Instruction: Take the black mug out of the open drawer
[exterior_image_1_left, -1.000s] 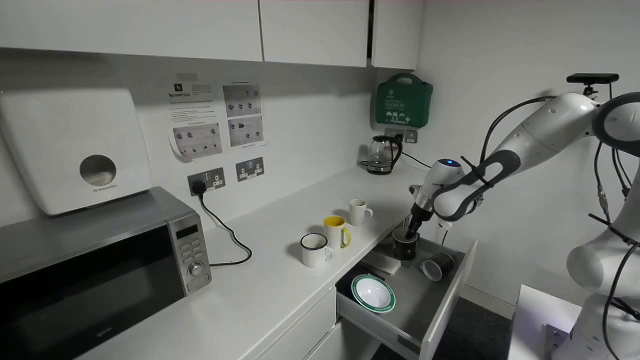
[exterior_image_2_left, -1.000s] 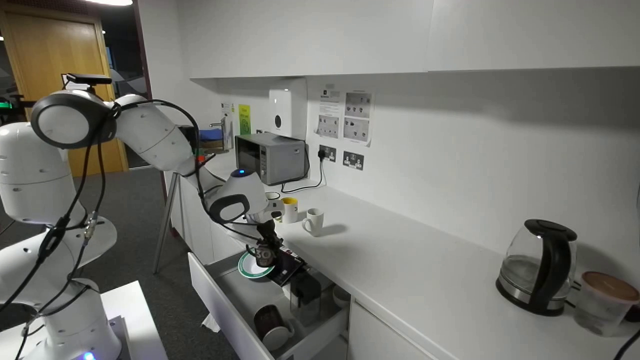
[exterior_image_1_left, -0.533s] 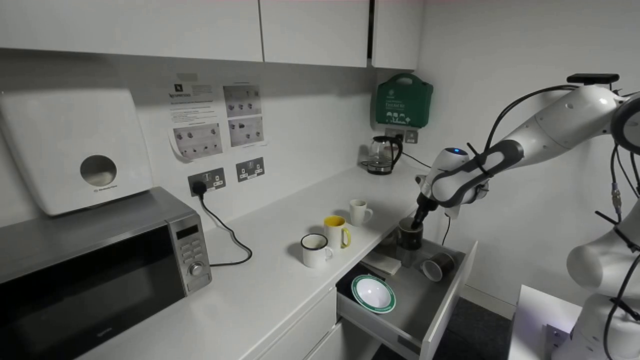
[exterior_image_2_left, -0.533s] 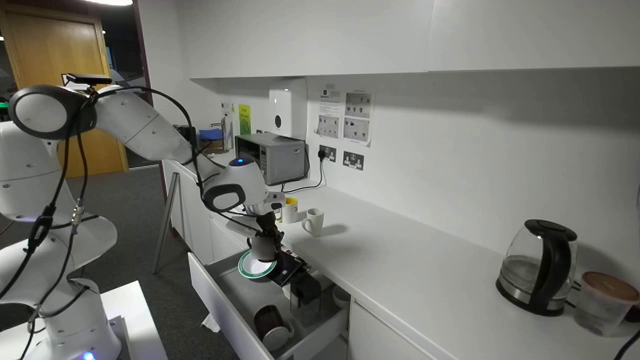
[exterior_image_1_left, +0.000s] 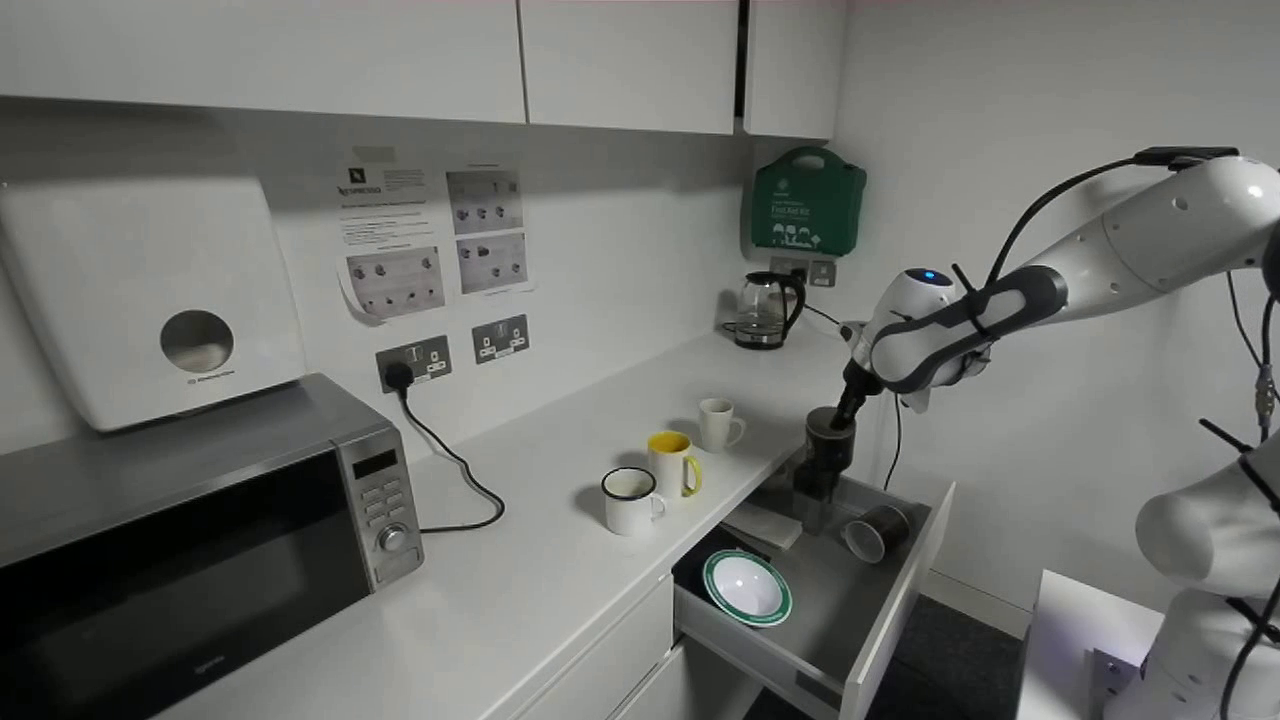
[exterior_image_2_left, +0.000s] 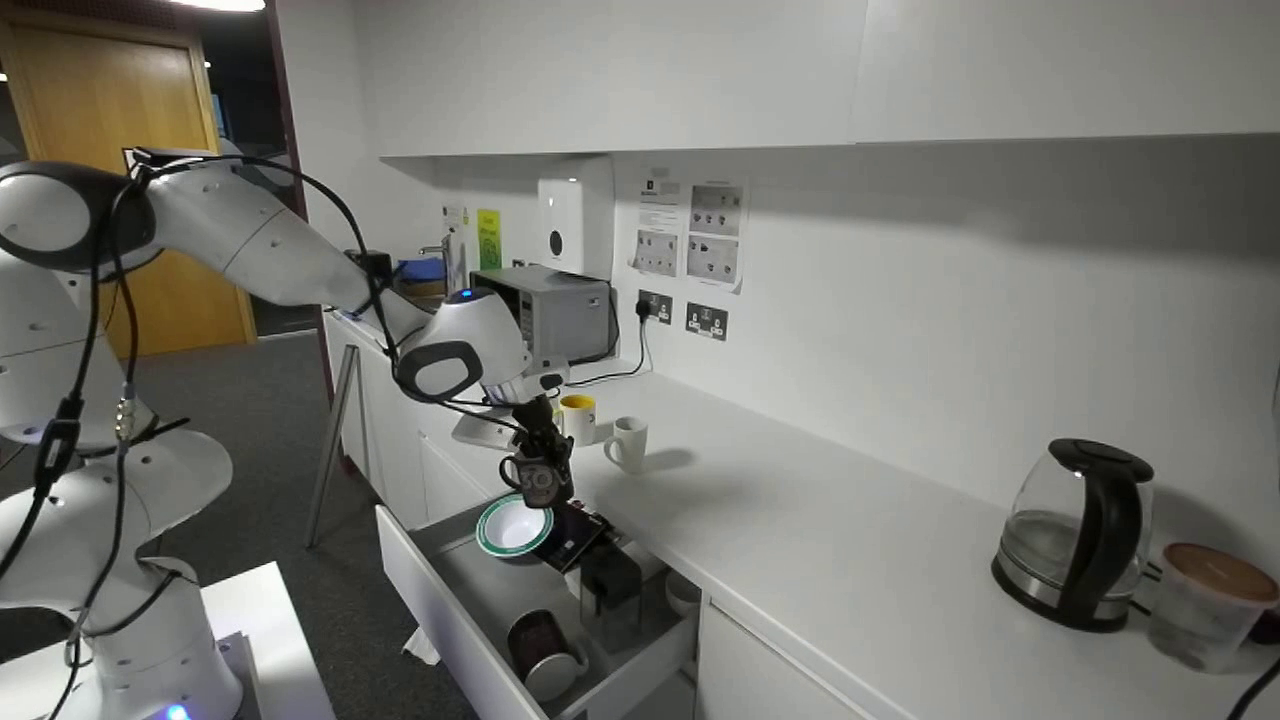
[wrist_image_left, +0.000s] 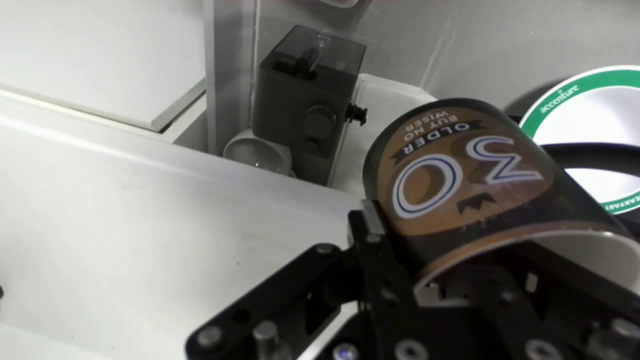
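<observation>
The black mug (exterior_image_1_left: 834, 447) hangs above the open drawer (exterior_image_1_left: 840, 597), close to the counter's edge, roughly upright. My gripper (exterior_image_2_left: 548, 452) comes down on it from above and is shut on its wall. In the wrist view one finger (wrist_image_left: 372, 220) presses against the outside of the mug (wrist_image_left: 465, 170); the other reaches inside past the pale rim, its tip hidden. A printed "30" faces the wrist camera, and the handle points away from the fingers, over the bowl.
The drawer holds a dark cup on its side (exterior_image_1_left: 880, 532), a green-rimmed bowl (exterior_image_1_left: 747, 588) and a dark boxy appliance (wrist_image_left: 305, 110). Along the counter (exterior_image_1_left: 560, 600) stand a white mug (exterior_image_1_left: 717, 425), a yellow-lined cup (exterior_image_1_left: 672, 465), a black-rimmed mug (exterior_image_1_left: 630, 503) and a kettle (exterior_image_2_left: 1075, 535).
My gripper has risen with the black mug in it, lifting it higher over the drawer. The arm's elbow has drawn up and back. Everything else stays where it was.
</observation>
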